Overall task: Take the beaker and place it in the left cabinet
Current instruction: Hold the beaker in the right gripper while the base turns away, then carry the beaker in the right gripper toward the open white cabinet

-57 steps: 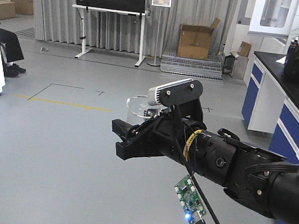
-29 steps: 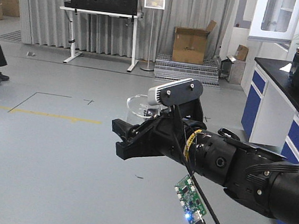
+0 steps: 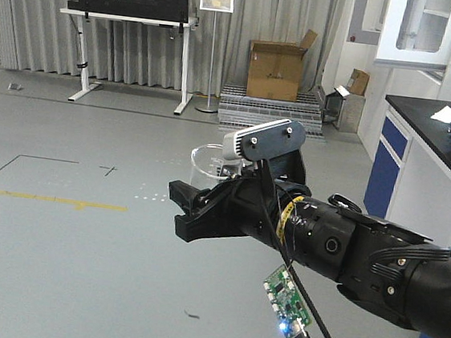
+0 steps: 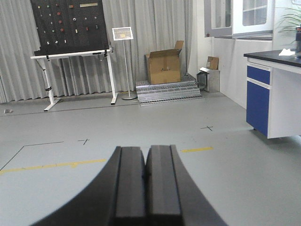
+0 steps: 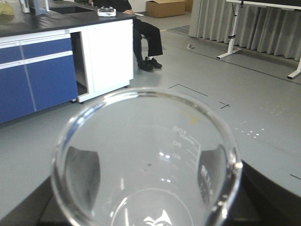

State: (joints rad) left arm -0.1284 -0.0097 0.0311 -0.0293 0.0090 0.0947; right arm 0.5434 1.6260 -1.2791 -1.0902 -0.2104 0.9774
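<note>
1. the picking half is looking done: the beaker (image 5: 150,141) is hanging in the air above the grey floor (image 3: 62,265), carried by the right gripper (image 3: 187,207).
2. the placing half is not yet done, as i am judging it. the left cabinet is showing at the upper right of the front view, but the beaker is not inside it, and i cannot tell how far off it is standing.
3. the right jaws are clamping on the lower body of the beaker. in the right wrist view a dark jaw is showing at each lower side of the glass. the beaker is sitting upright with its mouth up, and it is looking empty. in the front view its rim is rising above the near jaw, partly hidden behind the arm.
4. the left gripper (image 4: 145,155) is holding nothing. its jaws are pressing together with no gap between them, and they are pointing over open floor.
5. what is left, i think: bringing the beaker to the cabinet, setting it flat on a shelf, then parting the right jaws.
</note>
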